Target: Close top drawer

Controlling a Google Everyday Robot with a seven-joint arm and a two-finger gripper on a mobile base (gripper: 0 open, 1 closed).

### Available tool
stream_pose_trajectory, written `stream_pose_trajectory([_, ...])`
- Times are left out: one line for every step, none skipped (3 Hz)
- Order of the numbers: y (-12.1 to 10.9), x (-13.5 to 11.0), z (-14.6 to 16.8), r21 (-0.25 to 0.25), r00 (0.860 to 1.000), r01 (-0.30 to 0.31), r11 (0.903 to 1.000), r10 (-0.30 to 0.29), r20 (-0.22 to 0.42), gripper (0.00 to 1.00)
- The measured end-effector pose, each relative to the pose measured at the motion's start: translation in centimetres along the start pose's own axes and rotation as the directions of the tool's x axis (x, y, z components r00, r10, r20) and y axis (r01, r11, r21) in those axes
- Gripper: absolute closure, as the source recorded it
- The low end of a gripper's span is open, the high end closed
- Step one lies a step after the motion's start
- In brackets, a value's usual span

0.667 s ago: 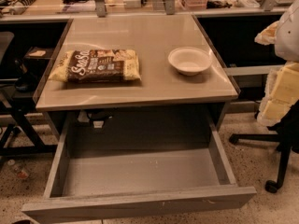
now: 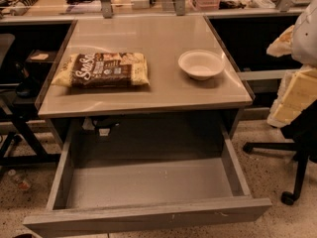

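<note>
The top drawer [image 2: 148, 185] is a wide, shallow grey metal drawer pulled far out from under the desk top [image 2: 163, 90]. It is empty inside. Its plain flat front [image 2: 148, 216] sits at the bottom of the camera view, with small scuff marks. My gripper [image 2: 294, 100] shows as a cream-coloured part of my arm at the right edge. It hangs higher than the desk top, to the right of the drawer and apart from it, and holds nothing that I can see.
A brown and yellow snack bag [image 2: 101, 69] and a white bowl [image 2: 200, 64] lie on the desk top. A black chair base [image 2: 292, 157] stands on the floor at the right. A black frame [image 2: 20, 133] stands at the left. Cluttered counters run along the back.
</note>
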State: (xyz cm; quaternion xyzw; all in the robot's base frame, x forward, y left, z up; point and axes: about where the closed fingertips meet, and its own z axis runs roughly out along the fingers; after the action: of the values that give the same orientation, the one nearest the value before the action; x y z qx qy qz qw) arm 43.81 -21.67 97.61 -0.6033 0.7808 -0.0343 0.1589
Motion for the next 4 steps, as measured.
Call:
stream_pose_trajectory([0.0, 0.0, 0.0, 0.0, 1.0, 0.0, 1.0, 0.0, 0.0, 0.43])
stream_pose_trajectory([0.0, 0.0, 0.0, 0.001, 1.0, 0.0, 1.0, 0.0, 0.0, 0.66])
stream_pose_trajectory([0.0, 0.0, 0.0, 0.001, 1.0, 0.0, 1.0, 0.0, 0.0, 0.88])
stream_pose_trajectory([2.3, 1.7, -0.7, -0.009, 0.999, -0.029, 0.9995, 0.029, -0.032, 1.0])
